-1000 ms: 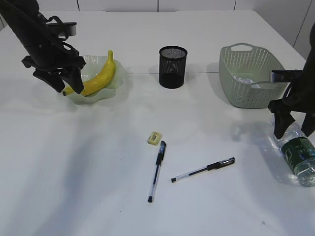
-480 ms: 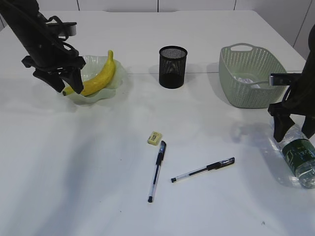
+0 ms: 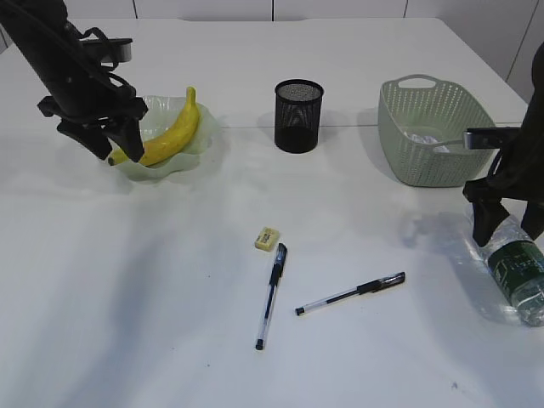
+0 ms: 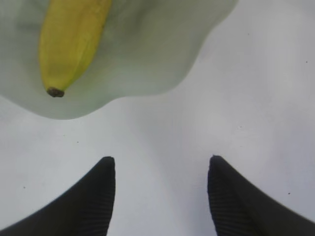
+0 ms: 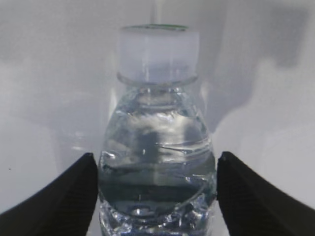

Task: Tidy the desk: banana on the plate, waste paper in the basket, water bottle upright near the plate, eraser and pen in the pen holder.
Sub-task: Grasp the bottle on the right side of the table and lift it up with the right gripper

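A clear water bottle (image 3: 515, 270) with a green label lies on its side at the right edge of the table. My right gripper (image 3: 508, 231) is closed on its shoulder just below the white cap; in the right wrist view the bottle (image 5: 157, 123) fills the gap of the right gripper (image 5: 155, 160). The banana (image 3: 170, 132) lies on the pale green plate (image 3: 204, 140) at the far left. My left gripper (image 3: 113, 143) is open and empty beside the plate's front rim; the left wrist view shows this gripper (image 4: 160, 160), the banana tip (image 4: 71, 39) and the plate (image 4: 162, 49).
A black mesh pen holder (image 3: 298, 116) stands at the back middle. A green basket (image 3: 425, 149) at the back right holds white paper (image 3: 421, 136). A yellow eraser (image 3: 267, 238) and two pens (image 3: 272, 293) (image 3: 350, 294) lie at the table's front middle.
My right gripper has shifted slightly around the bottle's neck end, and the bottle has moved a little. The left arm has not moved.
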